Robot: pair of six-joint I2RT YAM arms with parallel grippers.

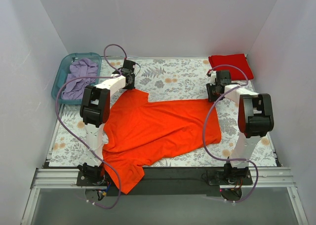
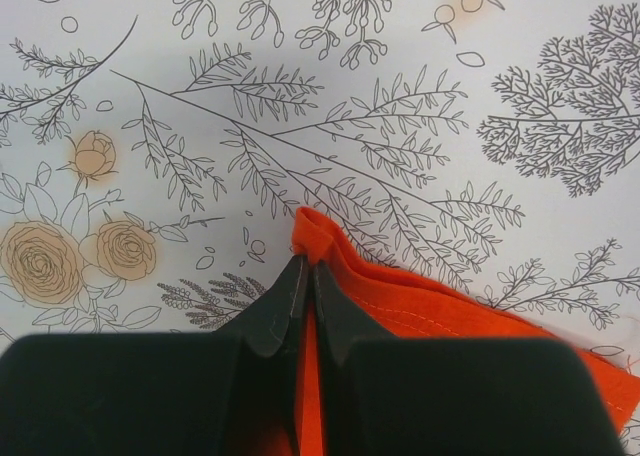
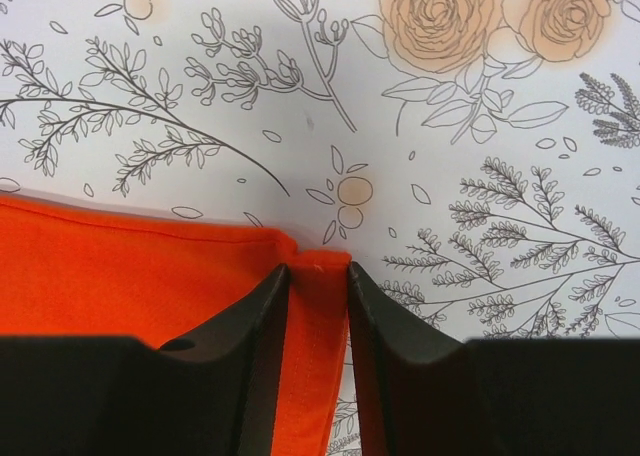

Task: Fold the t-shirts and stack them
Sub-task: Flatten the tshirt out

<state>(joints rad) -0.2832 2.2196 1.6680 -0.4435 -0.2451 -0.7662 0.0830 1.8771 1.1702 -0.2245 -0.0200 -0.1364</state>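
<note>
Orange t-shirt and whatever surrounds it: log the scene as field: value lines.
spread shirt: bright orange cloth t-shirt, lying on floral-print table, one part draped over the near edge
left pincer: shut on that shirt's far left corner
right pincer: open, jaws astride its far right corner
set aside: folded deep red cloth t-shirt, far right corner
bin: teal plastic basket, far left, holding purple cloth

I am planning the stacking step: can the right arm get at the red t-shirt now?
Probably yes: the red t-shirt lies bare just beyond the right gripper, with nothing between them. But its jaws straddle a corner of the orange t-shirt, so it must leave that first.
</note>
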